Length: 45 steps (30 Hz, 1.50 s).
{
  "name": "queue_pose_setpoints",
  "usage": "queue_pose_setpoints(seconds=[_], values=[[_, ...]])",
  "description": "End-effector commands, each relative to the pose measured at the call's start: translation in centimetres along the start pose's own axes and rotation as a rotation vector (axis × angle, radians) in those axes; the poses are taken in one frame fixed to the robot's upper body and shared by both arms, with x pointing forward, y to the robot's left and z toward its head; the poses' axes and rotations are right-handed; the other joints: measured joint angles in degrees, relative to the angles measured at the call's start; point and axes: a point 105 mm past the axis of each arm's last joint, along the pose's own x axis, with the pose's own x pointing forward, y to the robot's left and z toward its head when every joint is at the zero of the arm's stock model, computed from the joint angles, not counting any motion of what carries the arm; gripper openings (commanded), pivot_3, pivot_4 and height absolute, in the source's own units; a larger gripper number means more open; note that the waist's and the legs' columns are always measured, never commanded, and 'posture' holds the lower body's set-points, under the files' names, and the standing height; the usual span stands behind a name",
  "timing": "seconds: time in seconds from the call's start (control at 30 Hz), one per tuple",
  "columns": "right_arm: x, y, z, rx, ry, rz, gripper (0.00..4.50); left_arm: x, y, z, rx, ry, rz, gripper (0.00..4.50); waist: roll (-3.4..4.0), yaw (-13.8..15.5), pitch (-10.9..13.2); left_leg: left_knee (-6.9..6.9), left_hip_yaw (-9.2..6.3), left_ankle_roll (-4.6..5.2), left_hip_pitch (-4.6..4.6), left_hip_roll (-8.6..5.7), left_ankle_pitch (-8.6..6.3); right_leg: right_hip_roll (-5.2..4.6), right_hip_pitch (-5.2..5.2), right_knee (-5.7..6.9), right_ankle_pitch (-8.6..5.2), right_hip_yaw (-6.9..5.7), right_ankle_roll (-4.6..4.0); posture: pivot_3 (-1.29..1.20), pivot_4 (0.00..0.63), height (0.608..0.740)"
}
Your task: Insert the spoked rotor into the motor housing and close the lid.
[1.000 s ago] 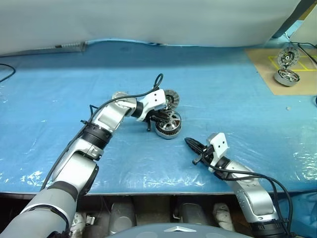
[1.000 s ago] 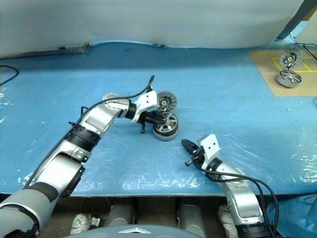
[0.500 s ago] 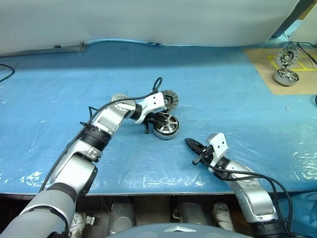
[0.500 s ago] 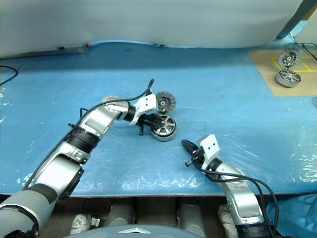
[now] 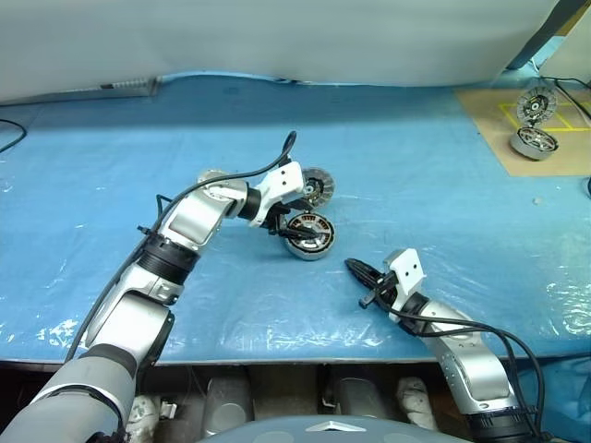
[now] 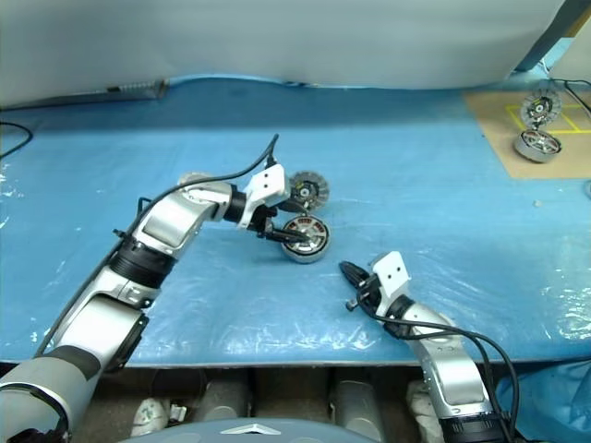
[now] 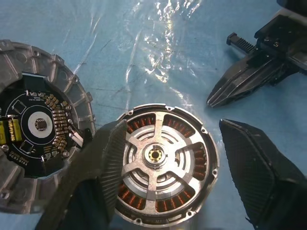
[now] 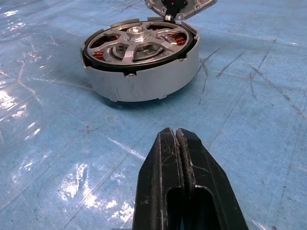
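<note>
The motor housing (image 7: 210, 152) is a round grey cup on the blue sheet, seen from the side in the right wrist view (image 8: 144, 79). The spoked rotor (image 7: 154, 154) lies flat inside it, with copper coils showing between its silver spokes. The lid (image 7: 57, 72) stands open at the housing's far edge (image 5: 317, 185), its dark inner face showing. My left gripper (image 5: 288, 231) hovers just over the housing, open, with one finger (image 7: 98, 167) on each side and nothing held. My right gripper (image 5: 351, 265) rests shut on the sheet in front of the housing, a short way clear of it.
A tan cardboard sheet (image 5: 489, 129) at the far right carries a similar motor unit (image 5: 536, 143) and a spoked wheel (image 5: 536, 103). A black cable (image 5: 9, 134) lies at the far left. The table's front edge (image 5: 277, 358) runs just below my arms.
My left gripper has opened and let go of the rotor, which went from tilted to lying flat in the housing. The hand has drawn slightly up and back. The right arm kept still.
</note>
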Motion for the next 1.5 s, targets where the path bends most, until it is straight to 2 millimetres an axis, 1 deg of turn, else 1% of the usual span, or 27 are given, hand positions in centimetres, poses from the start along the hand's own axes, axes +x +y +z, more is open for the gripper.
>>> queue_pose_setpoints(seconds=[0.03, 0.13, 0.2, 0.23, 0.3, 0.37, 0.43, 0.5, 0.57, 0.67, 0.8, 1.0, 1.1, 1.2, 1.33, 1.43, 1.5], values=[[0.0, -0.3, 1.2, -0.017, -0.044, -0.004, 0.0, -1.5, -0.1, 1.4, 0.007, -0.082, 0.037, 2.1, 0.0, 0.0, 0.0, 0.01, 0.0, 0.0, 0.0, 0.0, 0.0, -0.01, 0.0, 0.0, 0.0, 0.0, 0.0, 0.0, 0.15, 0.74], [-0.1, -0.7, 2.1, -0.016, -0.062, -0.014, 0.0, -2.8, -0.5, 0.6, -0.043, -0.133, 0.089, 1.04, 0.01, -0.12, 0.0, 0.01, 0.01, 0.0, 0.02, 0.01, 0.0, 0.0, 0.0, 0.0, 0.0, 0.0, 0.0, 0.0, 0.15, 0.74], [0.1, -0.9, 2.7, -0.025, -0.071, -0.016, 0.0, -3.6, -1.0, -0.9, -0.076, -0.174, 0.156, 0.33, 0.05, -0.39, -0.01, -0.02, 0.01, 0.0, 0.01, 0.02, 0.0, 0.01, -0.02, -0.01, -0.01, -0.01, -0.01, 0.0, 0.15, 0.74], [0.1, -1.0, 2.9, -0.03, -0.073, -0.016, 0.0, -4.0, -1.3, -1.3, -0.083, -0.194, 0.18, 0.04, 0.06, -0.42, -0.01, -0.04, 0.03, 0.01, 0.02, 0.02, -0.01, 0.01, -0.02, -0.04, -0.01, 0.0, 0.0, 0.0, 0.15, 0.74], [0.5, -0.8, 3.9, -0.041, -0.091, -0.006, 0.0, -4.5, -2.2, -2.8, -0.123, -0.213, 0.218, 0.04, 0.06, -0.54, -0.01, -0.06, 0.03, 0.02, -0.02, 0.03, -0.01, 0.02, -0.04, -0.08, -0.01, -0.02, 0.0, 0.0, 0.15, 0.74], [0.8, -0.6, 4.6, -0.049, -0.105, 0.006, 0.0, -4.8, -2.7, -3.7, -0.159, -0.217, 0.246, 0.04, 0.06, -0.53, -0.01, -0.06, 0.03, 0.02, -0.04, 0.04, -0.02, 0.02, -0.06, -0.09, -0.01, -0.03, 0.0, 0.0, 0.15, 0.74], [1.5, 0.0, 5.7, -0.063, -0.12, 0.034, 0.0, -5.3, -2.9, -4.4, -0.147, -0.238, 0.31, 0.04, 0.06, -0.3, 0.0, -0.04, 0.03, 0.03, -0.05, 0.06, -0.02, 0.02, -0.07, -0.06, -0.01, -0.05, 0.0, 0.0, 0.15, 0.74], [2.2, 0.5, 6.4, -0.076, -0.116, 0.052, 0.0, -5.6, -2.8, -5.0, -0.149, -0.26, 0.385, 0.04, 0.06, -0.19, 0.0, -0.01, 0.03, 0.03, -0.03, 0.05, -0.02, 0.02, -0.06, -0.05, -0.01, -0.04, 0.0, 0.0, 0.15, 0.74], [3.2, 1.2, 6.5, -0.091, -0.08, 0.075, 0.0, -6.0, -2.5, -5.6, -0.144, -0.28, 0.455, 0.04, 0.06, -0.14, -0.01, -0.01, 0.03, 0.03, -0.01, 0.05, -0.02, 0.02, -0.06, -0.02, -0.01, -0.04, 0.01, 0.0, 0.15, 0.74], [4.1, 2.2, 6.5, -0.1, -0.039, 0.118, 0.0, -6.2, -2.6, -6.3, -0.141, -0.295, 0.494, 0.04, 0.06, -0.15, -0.01, -0.03, 0.03, 0.03, -0.02, 0.06, -0.02, 0.04, -0.07, -0.03, -0.02, -0.03, 0.01, 0.0, 0.15, 0.74], [5.1, 3.0, 5.5, -0.085, 0.025, 0.144, 0.0, -6.3, -1.6, -7.6, -0.131, -0.256, 0.608, 0.04, 0.06, -0.15, -0.01, -0.04, 0.03, 0.02, -0.04, 0.05, -0.02, 0.05, -0.1, -0.03, -0.02, -0.02, 0.02, 0.0, 0.15, 0.74], [5.8, 2.3, 3.3, -0.06, 0.116, 0.107, 0.0, -6.1, -1.4, -8.0, -0.144, -0.25, 0.63, 0.04, 0.06, -0.15, -0.01, 0.01, 0.04, 0.01, 0.02, 0.05, -0.02, 0.04, -0.08, 0.07, -0.02, 0.03, 0.03, 0.0, 0.15, 0.74], [5.8, 2.3, 2.9, -0.062, 0.133, 0.101, 0.0, -6.0, -1.3, -8.1, -0.153, -0.245, 0.633, 0.04, 0.05, -0.14, -0.01, 0.04, 0.04, 0.01, 0.05, 0.05, -0.02, 0.04, -0.07, 0.12, -0.02, 0.05, 0.02, 0.0, 0.15, 0.74], [5.8, 2.5, 3.7, -0.052, 0.108, 0.11, 0.0, -6.0, -1.2, -8.2, -0.174, -0.245, 0.634, 0.04, 0.05, -0.14, -0.01, 0.05, 0.04, 0.01, 0.06, 0.05, -0.02, 0.04, -0.06, 0.14, -0.02, 0.06, 0.02, 0.0, 0.15, 0.74], [5.3, 3.3, 6.0, -0.031, 0.001, 0.158, 0.0, -6.1, -0.2, -8.1, -0.268, -0.251, 0.624, 0.04, 0.05, -0.09, -0.01, 0.07, 0.04, 0.01, 0.06, 0.05, -0.02, 0.04, -0.06, 0.16, -0.01, 0.06, 0.02, 0.0, 0.15, 0.74], [4.7, 3.3, 7.2, -0.002, -0.078, 0.164, 0.0, -6.7, 1.5, -7.6, -0.36, -0.283, 0.629, 0.04, 0.05, -0.02, -0.01, 0.08, 0.03, 0.01, 0.04, 0.05, -0.02, 0.04, -0.08, 0.16, -0.01, 0.05, 0.02, 0.0, 0.15, 0.74], [4.0, 3.0, 7.2, 0.001, -0.104, 0.151, 0.0, -7.4, 3.0, -7.3, -0.459, -0.349, 0.611, 0.04, 0.05, -0.05, -0.01, 0.09, 0.03, 0.01, 0.01, 0.04, -0.01, 0.04, -0.09, 0.15, -0.01, 0.05, 0.01, 0.0, 0.15, 0.74]])
